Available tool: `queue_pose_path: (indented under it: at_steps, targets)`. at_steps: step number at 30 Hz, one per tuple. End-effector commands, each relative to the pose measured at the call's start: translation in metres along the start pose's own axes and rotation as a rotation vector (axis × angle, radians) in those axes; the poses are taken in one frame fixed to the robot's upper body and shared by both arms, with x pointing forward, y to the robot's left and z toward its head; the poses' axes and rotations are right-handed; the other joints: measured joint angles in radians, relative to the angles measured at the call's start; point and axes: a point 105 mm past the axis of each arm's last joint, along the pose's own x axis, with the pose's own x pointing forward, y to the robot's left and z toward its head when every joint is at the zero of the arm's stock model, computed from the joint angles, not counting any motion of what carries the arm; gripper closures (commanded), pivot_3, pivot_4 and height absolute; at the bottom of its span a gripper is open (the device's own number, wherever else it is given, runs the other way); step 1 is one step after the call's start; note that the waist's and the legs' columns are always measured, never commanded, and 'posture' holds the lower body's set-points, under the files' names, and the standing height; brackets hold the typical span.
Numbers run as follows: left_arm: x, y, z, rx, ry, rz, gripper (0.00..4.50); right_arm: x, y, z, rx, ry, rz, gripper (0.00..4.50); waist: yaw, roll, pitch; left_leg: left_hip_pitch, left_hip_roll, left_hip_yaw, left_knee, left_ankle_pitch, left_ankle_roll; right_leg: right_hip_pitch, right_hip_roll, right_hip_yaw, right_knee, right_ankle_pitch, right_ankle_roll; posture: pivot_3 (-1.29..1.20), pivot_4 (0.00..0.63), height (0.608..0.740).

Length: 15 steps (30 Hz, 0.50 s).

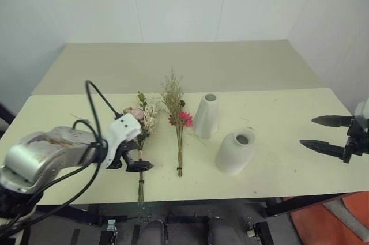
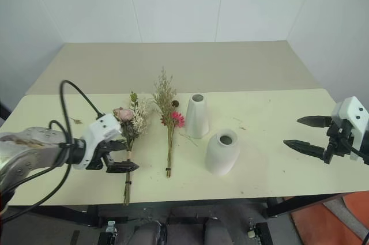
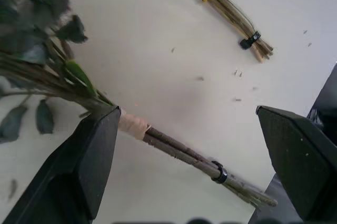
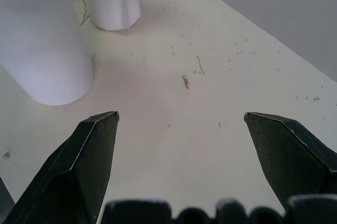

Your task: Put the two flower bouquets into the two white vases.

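Two flower bouquets lie side by side on the pale yellow table, stems toward me. The pink rose bouquet (image 1: 142, 119) is on the left and the magenta daisy bouquet (image 1: 179, 119) is to its right. My left gripper (image 1: 138, 155) is open and points down over the rose bouquet's stem (image 3: 174, 150), which runs between its fingers near a tan tape wrap (image 3: 131, 126). To the right of the bouquets stand the two white vases, a tall cone vase (image 1: 206, 115) and a rounded vase (image 1: 235, 151). My right gripper (image 1: 307, 131) hangs open and empty, right of the vases.
The table's front edge (image 1: 190, 194) runs just below the stem ends. A darker beige tabletop (image 1: 184, 63) extends behind, up to the white wall. Small plant crumbs (image 4: 185, 80) dot the surface between the right gripper and the vases.
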Motion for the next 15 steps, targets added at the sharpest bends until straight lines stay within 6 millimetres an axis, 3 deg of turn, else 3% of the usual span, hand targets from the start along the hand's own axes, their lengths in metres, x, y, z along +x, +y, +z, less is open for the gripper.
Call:
queue_pose_path:
  at_steps: [1,6,10,15]
  targets:
    - [0.002,0.007,-0.002,-0.005,0.068,0.090,0.00,-0.005,-0.002,0.012,-0.035,-0.039,-0.026,0.01,-0.001,0.000,0.000,0.000,0.000,0.000,0.000,0.000,0.000,0.000,0.000,0.000,0.000,0.000,0.000,0.00,0.150,0.740]
    - [0.010,0.022,0.000,-0.049,0.088,0.169,0.00,-0.003,0.001,0.011,-0.032,-0.045,-0.029,0.01,0.000,0.000,0.000,0.001,0.000,0.000,0.000,0.000,0.000,0.001,0.000,0.000,0.001,0.000,0.000,0.00,0.150,0.740]
    - [0.012,0.023,0.004,-0.054,0.071,0.179,0.79,-0.003,0.003,0.011,-0.029,-0.050,-0.031,0.00,0.002,0.000,0.000,0.000,-0.001,0.000,0.000,0.000,0.000,0.000,0.000,0.000,0.000,0.000,0.000,0.00,0.150,0.740]
    - [0.010,0.026,0.005,-0.071,0.063,0.187,2.34,-0.003,0.004,0.010,-0.022,-0.050,-0.038,0.00,0.002,0.000,0.000,0.000,-0.001,0.000,0.000,0.000,0.000,0.000,-0.001,0.000,0.000,0.000,0.000,0.00,0.150,0.740]
